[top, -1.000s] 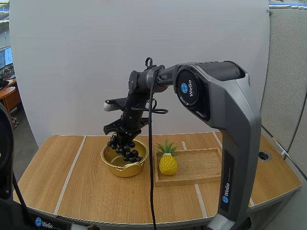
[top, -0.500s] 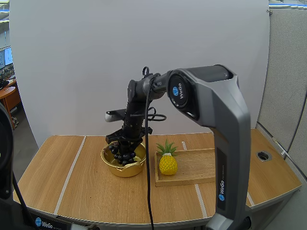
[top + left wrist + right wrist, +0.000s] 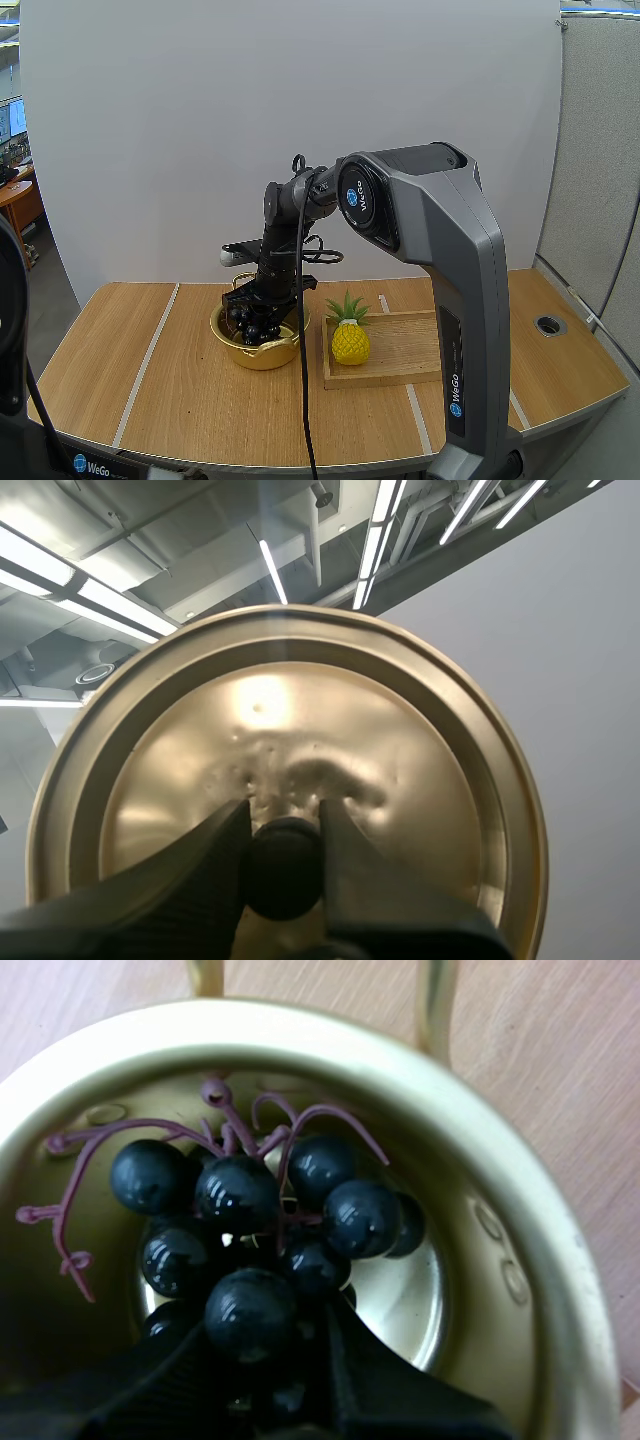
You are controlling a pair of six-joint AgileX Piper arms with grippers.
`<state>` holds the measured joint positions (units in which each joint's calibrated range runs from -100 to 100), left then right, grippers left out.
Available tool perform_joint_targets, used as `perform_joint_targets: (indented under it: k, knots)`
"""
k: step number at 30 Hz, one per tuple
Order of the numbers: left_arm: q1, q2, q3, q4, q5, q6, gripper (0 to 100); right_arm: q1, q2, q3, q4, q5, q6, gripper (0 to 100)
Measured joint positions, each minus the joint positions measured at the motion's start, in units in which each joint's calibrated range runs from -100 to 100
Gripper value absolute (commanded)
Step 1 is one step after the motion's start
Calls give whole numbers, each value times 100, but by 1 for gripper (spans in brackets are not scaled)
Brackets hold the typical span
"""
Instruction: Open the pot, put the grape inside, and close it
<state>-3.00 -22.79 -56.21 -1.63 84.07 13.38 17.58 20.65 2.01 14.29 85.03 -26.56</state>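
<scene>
My right gripper (image 3: 268, 1338) pinches the bunch of grapes (image 3: 240, 1195) between its fingertips, low inside the golden pot (image 3: 540, 1260) so the berries can settle on its floor. My left gripper (image 3: 283, 825) clamps the knob (image 3: 285, 880) of the lid (image 3: 400, 730), held up and away, I judge, to leave the mouth free. Beyond, a small pineapple (image 3: 350, 342) stands on the wooden tray (image 3: 420, 350) beside the pot. One pot, one lid, one bunch, one pineapple, one tray
</scene>
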Motion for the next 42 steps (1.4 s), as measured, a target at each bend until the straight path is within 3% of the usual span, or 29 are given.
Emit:
perform_joint_targets:
  k: [2,4,5,24,42]
  knots:
    - [0,0,0,0,0,0,0,0,0,0,0,0,0,49]
    - [0,0,0,0,0,0,0,0,0,-45,13,44,0,93]
    - [0,0,0,0,0,0,0,0,0,-65,13,69,0,100]
    - [0,0,0,0,0,0,0,0,-233,-602,52,687,153,100]
    - [0,0,0,0,0,0,0,0,-3161,-606,38,1431,222,100]
